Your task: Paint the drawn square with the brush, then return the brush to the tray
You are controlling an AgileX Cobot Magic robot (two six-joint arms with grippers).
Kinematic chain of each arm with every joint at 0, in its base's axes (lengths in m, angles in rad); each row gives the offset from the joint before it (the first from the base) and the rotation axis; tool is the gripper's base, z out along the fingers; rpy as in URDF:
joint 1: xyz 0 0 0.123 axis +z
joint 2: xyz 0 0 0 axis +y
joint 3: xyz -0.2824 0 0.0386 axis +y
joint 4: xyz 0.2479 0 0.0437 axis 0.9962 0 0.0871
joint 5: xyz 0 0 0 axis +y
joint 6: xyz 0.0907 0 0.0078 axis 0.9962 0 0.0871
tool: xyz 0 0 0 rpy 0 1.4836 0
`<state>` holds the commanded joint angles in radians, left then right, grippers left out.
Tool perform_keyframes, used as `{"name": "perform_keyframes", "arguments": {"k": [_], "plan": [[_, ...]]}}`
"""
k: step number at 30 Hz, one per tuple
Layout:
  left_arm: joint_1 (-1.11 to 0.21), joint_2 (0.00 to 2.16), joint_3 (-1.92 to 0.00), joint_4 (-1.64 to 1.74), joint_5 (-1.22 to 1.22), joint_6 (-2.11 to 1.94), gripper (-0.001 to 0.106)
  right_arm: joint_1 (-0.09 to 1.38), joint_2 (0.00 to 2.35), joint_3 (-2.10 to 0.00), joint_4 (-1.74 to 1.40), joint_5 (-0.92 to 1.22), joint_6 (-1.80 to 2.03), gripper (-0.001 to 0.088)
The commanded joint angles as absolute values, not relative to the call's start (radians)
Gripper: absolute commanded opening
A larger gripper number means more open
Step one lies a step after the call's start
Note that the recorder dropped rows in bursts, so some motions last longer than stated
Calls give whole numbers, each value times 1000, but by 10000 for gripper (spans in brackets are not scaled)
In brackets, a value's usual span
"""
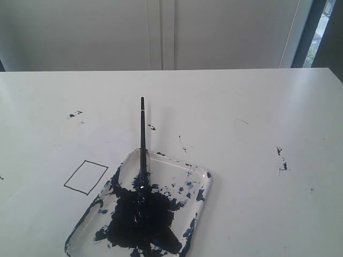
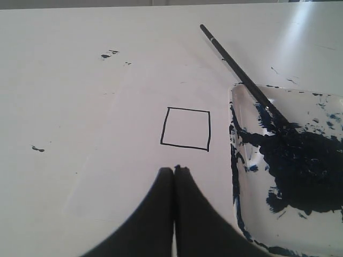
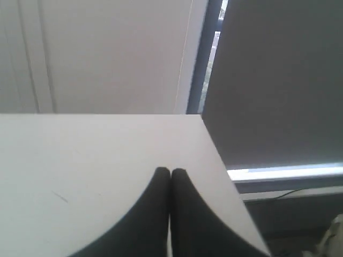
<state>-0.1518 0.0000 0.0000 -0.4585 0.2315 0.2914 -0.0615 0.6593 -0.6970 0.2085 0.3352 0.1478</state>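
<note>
The drawn square (image 1: 86, 176) (image 2: 185, 128) is a blank black outline on the white paper, just left of the tray. The clear tray (image 1: 199, 172) (image 2: 239, 101) holds a big dark blue-black paint blotch. The thin black brush (image 1: 142, 134) (image 2: 231, 59) rests with its tip in the paint and its handle sticking out over the tray's far rim. My left gripper (image 2: 174, 169) is shut and empty, a short way in front of the square. My right gripper (image 3: 170, 171) is shut and empty above the table's corner. Neither gripper shows in the exterior view.
Small paint specks (image 1: 75, 114) (image 1: 282, 159) dot the white table. The table's far edge (image 1: 171, 70) meets a pale wall. In the right wrist view the table's right edge (image 3: 225, 171) drops off beside a window frame.
</note>
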Motion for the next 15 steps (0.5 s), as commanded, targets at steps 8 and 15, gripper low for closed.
{"name": "perform_keyframes", "arguments": {"k": [8, 15], "plan": [[-152, 0, 0, -459, 231, 291, 0, -62, 692, -725, 320, 379, 298, 0], [-152, 0, 0, -459, 231, 291, 0, -62, 754, -733, 443, 501, -94, 0]]}}
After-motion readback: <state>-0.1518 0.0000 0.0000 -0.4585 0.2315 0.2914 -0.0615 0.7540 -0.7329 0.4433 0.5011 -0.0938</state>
